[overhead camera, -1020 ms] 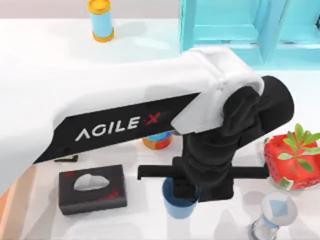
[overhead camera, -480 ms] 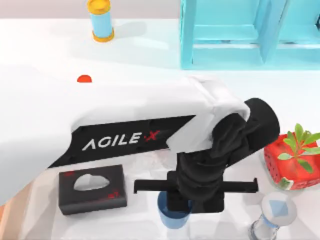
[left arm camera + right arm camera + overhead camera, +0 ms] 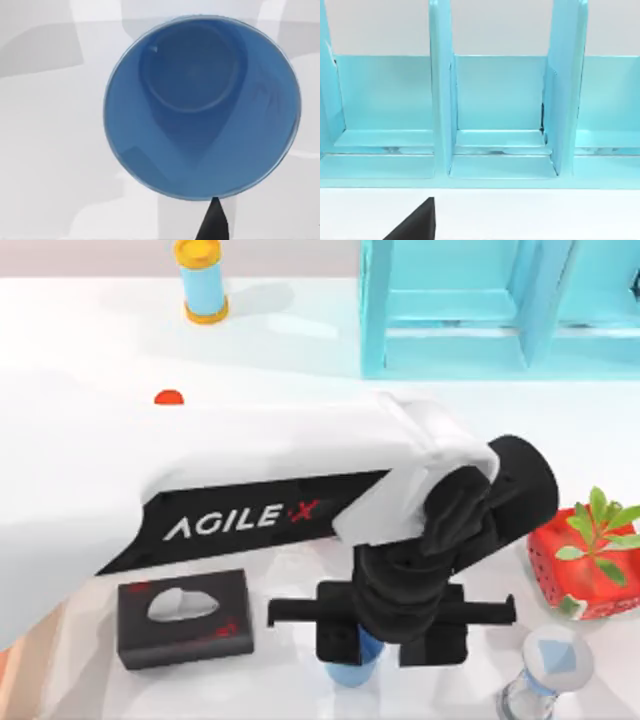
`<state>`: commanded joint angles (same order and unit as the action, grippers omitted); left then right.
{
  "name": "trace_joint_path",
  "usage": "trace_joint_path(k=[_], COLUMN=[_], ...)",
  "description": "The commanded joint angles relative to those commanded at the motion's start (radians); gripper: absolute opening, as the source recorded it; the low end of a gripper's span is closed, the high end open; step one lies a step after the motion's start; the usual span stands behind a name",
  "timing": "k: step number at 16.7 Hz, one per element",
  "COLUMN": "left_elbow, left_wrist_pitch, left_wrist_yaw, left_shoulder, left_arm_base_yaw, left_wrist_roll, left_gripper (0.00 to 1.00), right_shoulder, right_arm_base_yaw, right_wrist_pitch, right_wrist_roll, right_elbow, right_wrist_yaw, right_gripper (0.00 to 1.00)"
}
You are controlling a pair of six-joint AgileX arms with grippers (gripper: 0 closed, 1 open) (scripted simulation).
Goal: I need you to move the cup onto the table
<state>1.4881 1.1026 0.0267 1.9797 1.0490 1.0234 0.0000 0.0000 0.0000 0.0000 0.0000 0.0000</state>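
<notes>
White table (image 3: 80, 360) lay under everything in the top view. My left arm reached across it, and the left gripper (image 3: 392, 638) hung right over the cup (image 3: 352, 672), near the front edge. Its fingers stood apart, one on each side, and the cup peeked out between them. A black box (image 3: 183, 617) sat to the cup's left. A red pot (image 3: 585, 565) with a plant sat to its right, with an hourglass (image 3: 545, 670) in front of that. A blue shelf (image 3: 450, 310) stood at the back.

From the left wrist, I looked straight down into the cup (image 3: 202, 107), standing upright on the table (image 3: 50, 150).

From the right wrist, the shelf (image 3: 500, 105) stood ahead; I could not tell about the right fingers.

If the gripper went up crooked, a finger could bump the rim and tip the cup.
</notes>
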Motion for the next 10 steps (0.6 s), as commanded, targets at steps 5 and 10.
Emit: trace_joint_path(k=[5,10], left_elbow=[0.0,0.0], left_wrist_pitch=[0.0,0.0], left_wrist_yaw=[0.0,0.0], left_shoulder=[0.0,0.0], left_arm_base_yaw=[0.0,0.0], left_wrist_roll=[0.0,0.0], left_gripper=[1.0,1.0], right_shoulder=[0.0,0.0], right_arm_base_yaw=[0.0,0.0], right_wrist_pitch=[0.0,0.0], right_wrist_roll=[0.0,0.0], right_elbow=[0.0,0.0], right_wrist_yaw=[0.0,0.0], right_gripper=[1.0,1.0])
